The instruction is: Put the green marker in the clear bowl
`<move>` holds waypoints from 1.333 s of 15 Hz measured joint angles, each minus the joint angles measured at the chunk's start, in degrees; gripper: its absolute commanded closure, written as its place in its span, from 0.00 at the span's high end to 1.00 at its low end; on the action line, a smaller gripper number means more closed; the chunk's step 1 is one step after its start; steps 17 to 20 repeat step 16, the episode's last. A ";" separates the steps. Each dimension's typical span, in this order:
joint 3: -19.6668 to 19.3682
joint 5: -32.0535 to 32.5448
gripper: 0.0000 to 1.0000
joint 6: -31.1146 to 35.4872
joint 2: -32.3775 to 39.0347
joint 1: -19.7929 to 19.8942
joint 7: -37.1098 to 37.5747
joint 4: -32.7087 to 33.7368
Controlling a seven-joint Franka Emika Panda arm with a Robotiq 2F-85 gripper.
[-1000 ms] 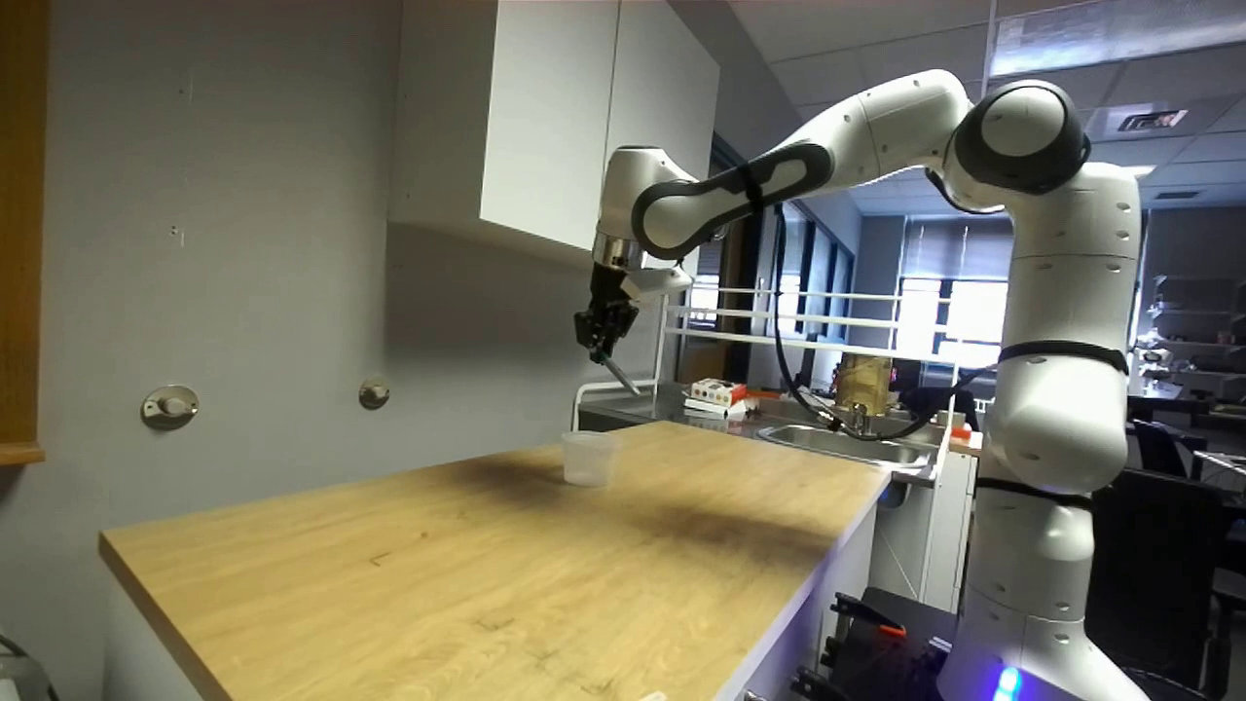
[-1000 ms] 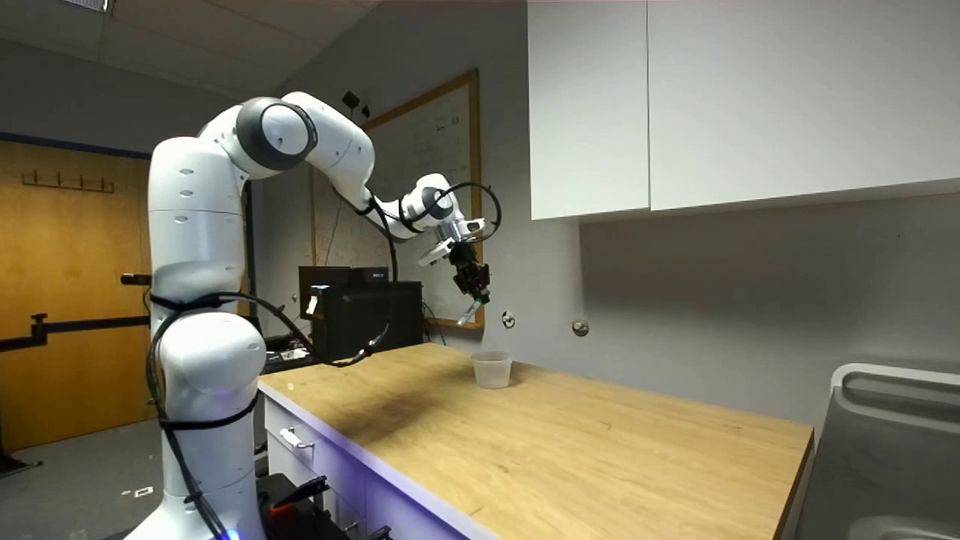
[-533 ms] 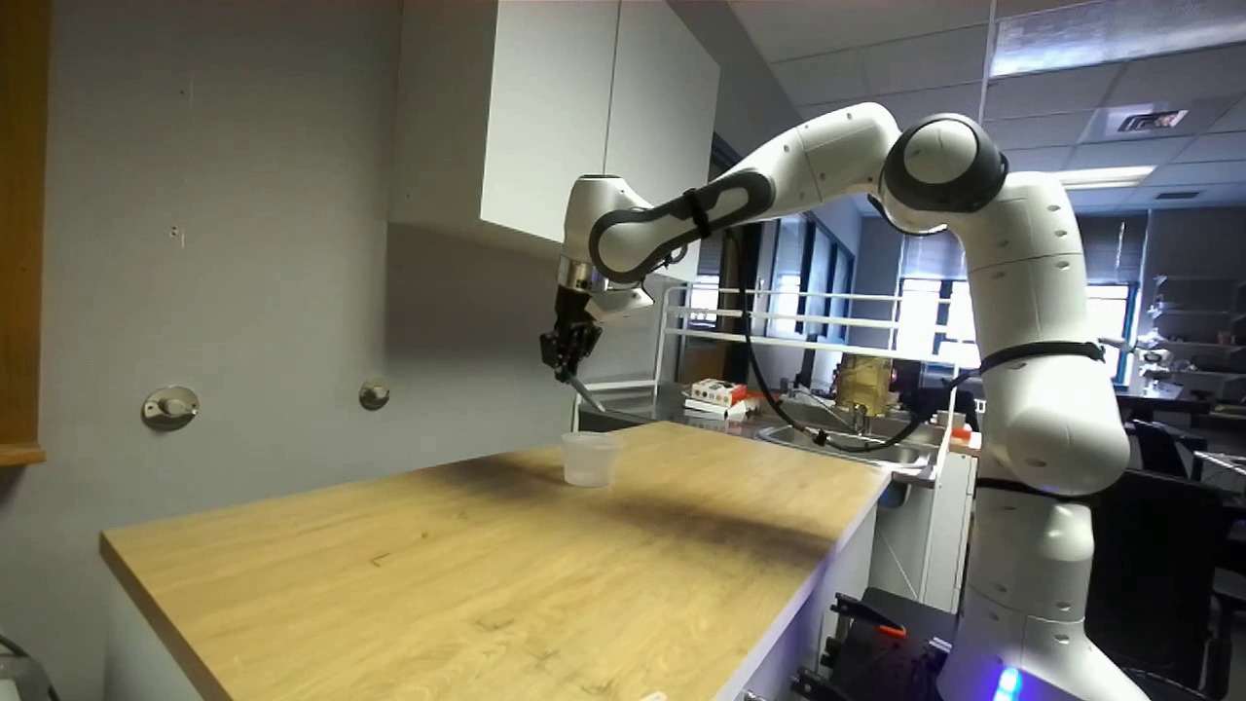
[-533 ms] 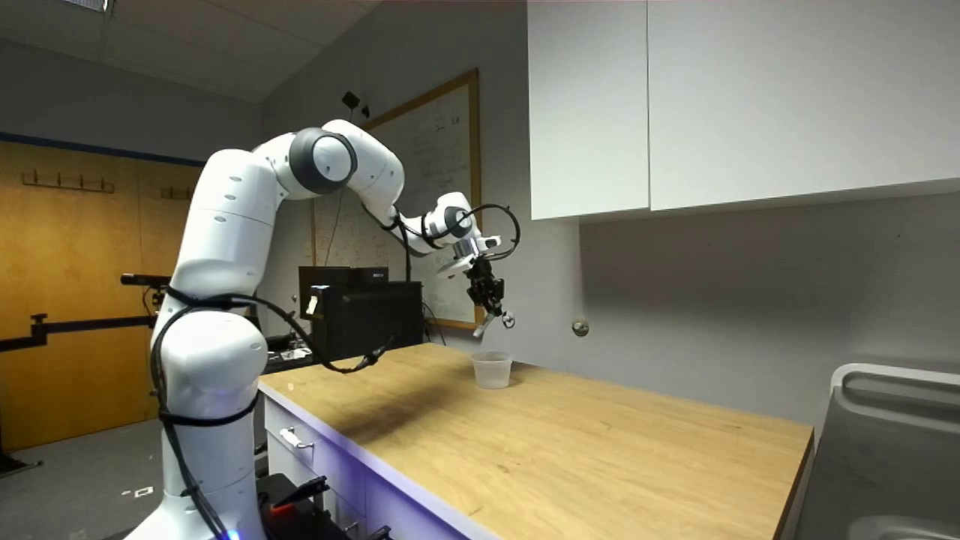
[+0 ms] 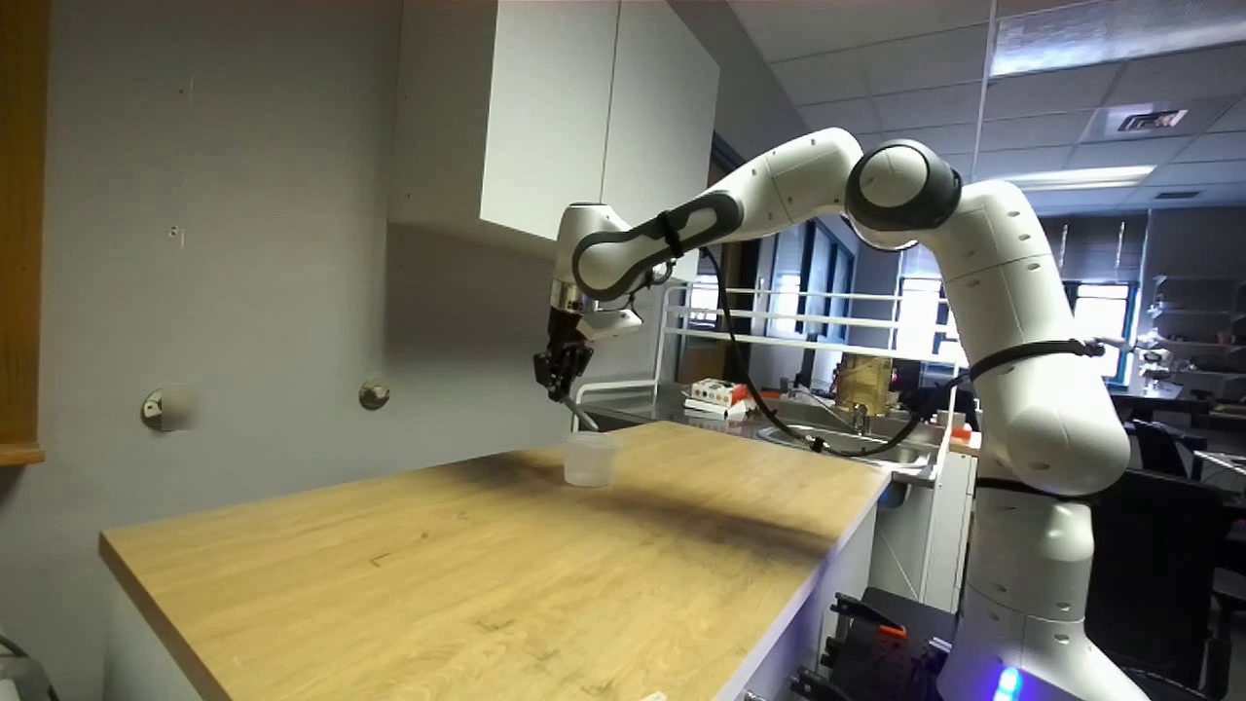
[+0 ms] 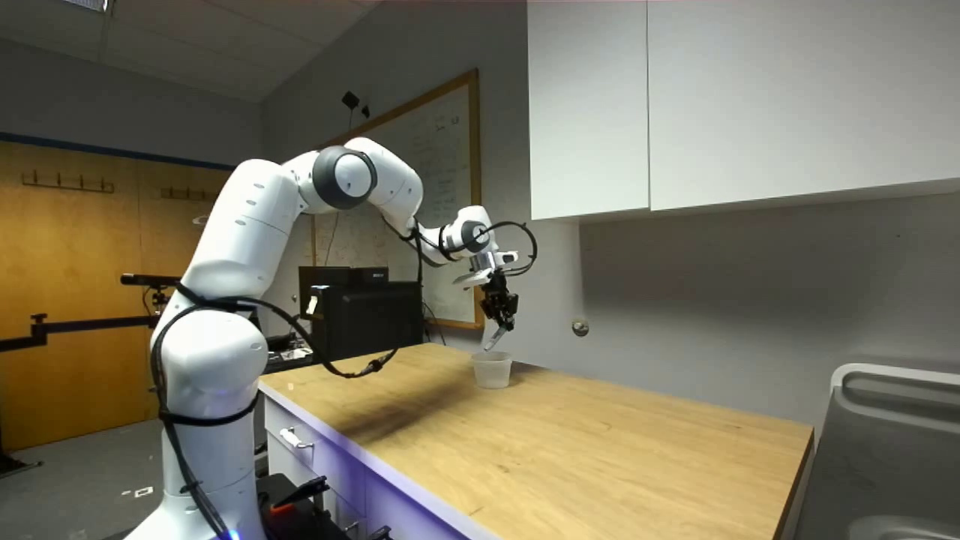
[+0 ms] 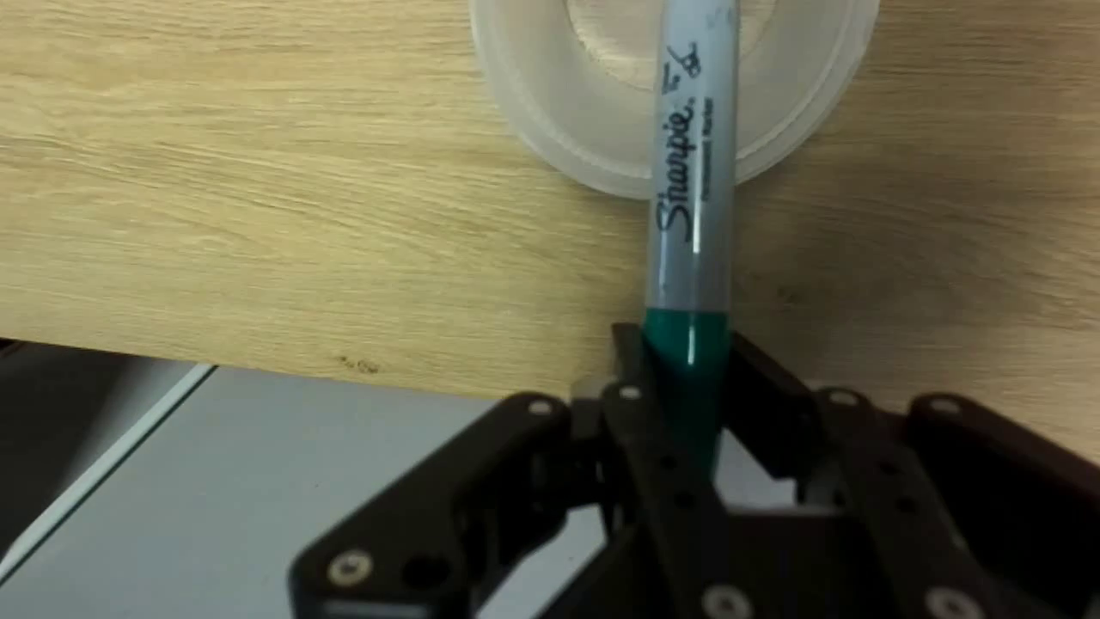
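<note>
Uneven indoor light; sharpness mixed.
In an exterior view, far windows (image 5: pixel 1100 313) glare near white, the near wall (image 5: pixel 282 321) is dim, and a smear blurs a wall fitting (image 5: pixel 154 409). Soft shadows cross the table (image 6: pixel 637 442) in both exterior views; another darkens the wall below the cabinets (image 6: pixel 750 97). Drawer fronts (image 6: pixel 341 463) show a violet cast. In the wrist view, print on the green marker (image 7: pixel 693 223) is legible; the gripper (image 7: pixel 687 344) is dark and soft-edged.
</note>
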State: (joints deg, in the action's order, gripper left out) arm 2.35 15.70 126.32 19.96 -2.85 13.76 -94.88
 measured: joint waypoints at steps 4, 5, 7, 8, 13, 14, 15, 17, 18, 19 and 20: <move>-0.99 -2.49 0.11 0.00 1.30 0.19 -1.43 0.09; -1.18 -3.10 0.15 0.00 1.61 0.22 -1.70 0.06; -1.53 -4.19 0.51 -0.01 2.12 0.26 -2.06 -0.03; -1.66 -4.67 0.56 -0.06 2.32 0.31 -2.18 -0.06; -2.01 -5.45 0.94 -0.30 2.53 0.38 -2.52 -0.30; -2.01 -5.44 0.99 -0.48 2.49 0.31 -2.66 -0.44; -2.01 -5.44 1.00 -0.71 2.38 0.19 -2.90 -0.70; -2.01 -5.41 1.00 -0.99 2.24 0.05 -3.24 -1.03; -2.01 -5.41 1.00 -0.99 2.24 0.05 -3.24 -1.03; -2.01 -5.41 1.00 -0.99 2.24 0.05 -3.24 -1.03; -2.01 -5.41 1.00 -0.99 2.24 0.05 -3.24 -1.03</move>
